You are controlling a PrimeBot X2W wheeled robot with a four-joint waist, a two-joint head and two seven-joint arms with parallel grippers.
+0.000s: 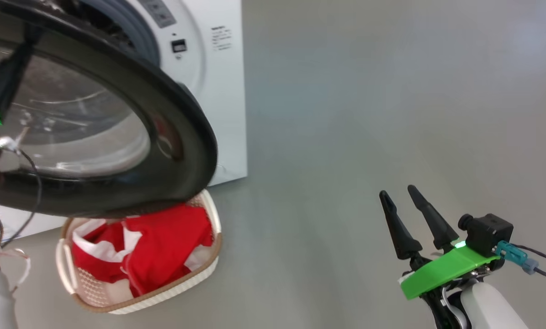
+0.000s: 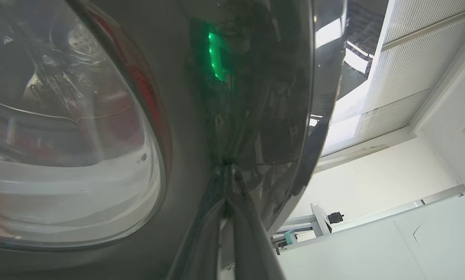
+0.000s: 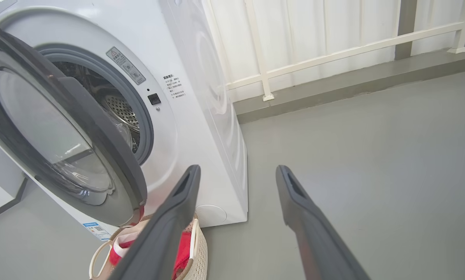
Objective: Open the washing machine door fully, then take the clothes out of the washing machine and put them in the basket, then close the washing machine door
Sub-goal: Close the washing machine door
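The washing machine door [image 1: 181, 137] stands ajar from the white washing machine [image 1: 222, 91]. The tips of the left gripper [image 2: 225, 171] press against its glossy black rim, jaws clenched together and empty. Below the door, red-and-white clothes [image 1: 163, 246] fill the basket [image 1: 177, 290] on the grey floor [image 1: 346, 137]. Well to the right, the right gripper [image 1: 397, 191] hovers, jaws released wide, holding nothing.

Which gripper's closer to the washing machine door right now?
Left. The left gripper, shut, has its tips against the black rim of the washing machine door. The right gripper, open, hangs over the floor, well off to the door's right.
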